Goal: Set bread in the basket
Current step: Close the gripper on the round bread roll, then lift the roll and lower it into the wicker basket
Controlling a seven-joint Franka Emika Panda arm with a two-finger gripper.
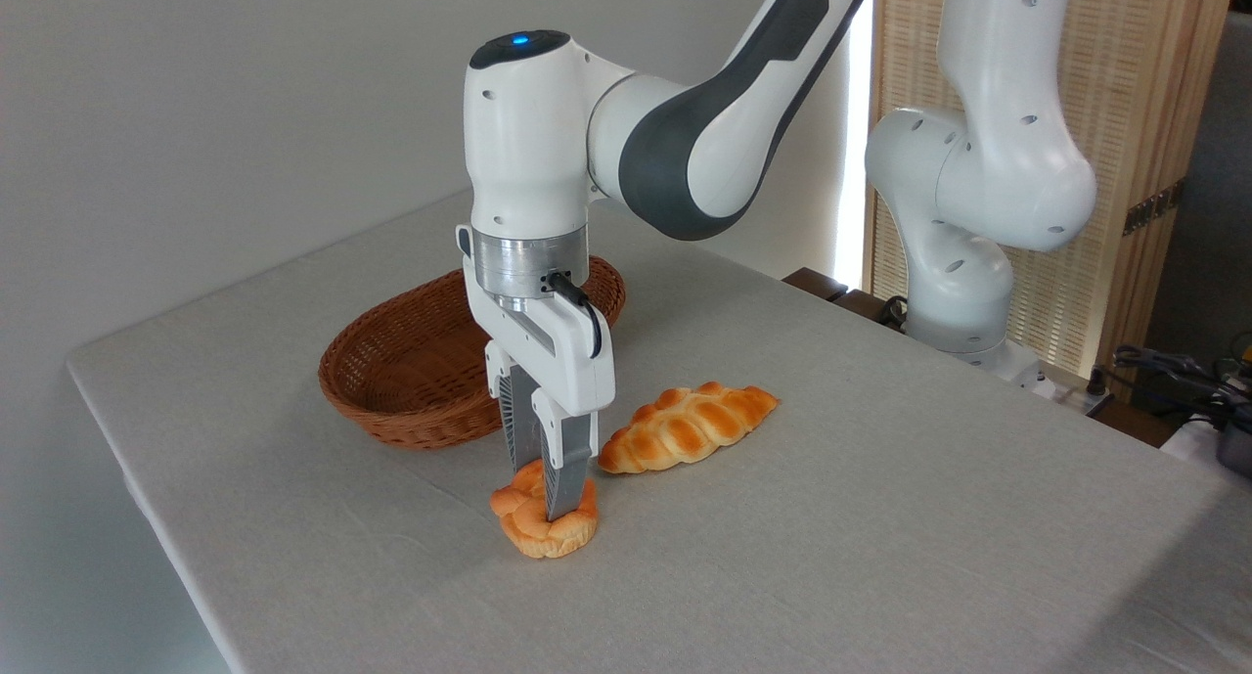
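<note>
On the table (880, 517), claw (544, 493) maybe grips bread (528, 535).

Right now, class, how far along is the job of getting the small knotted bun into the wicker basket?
Done: the hand has reached the bun, its fingers down around the knotted top. In hand: the grasp; whether the fingers have clamped cannot be told, and the bun sits on the table. Left: lifting it and carrying it to the basket, which holds nothing visible. The braided loaf lies apart.
</note>
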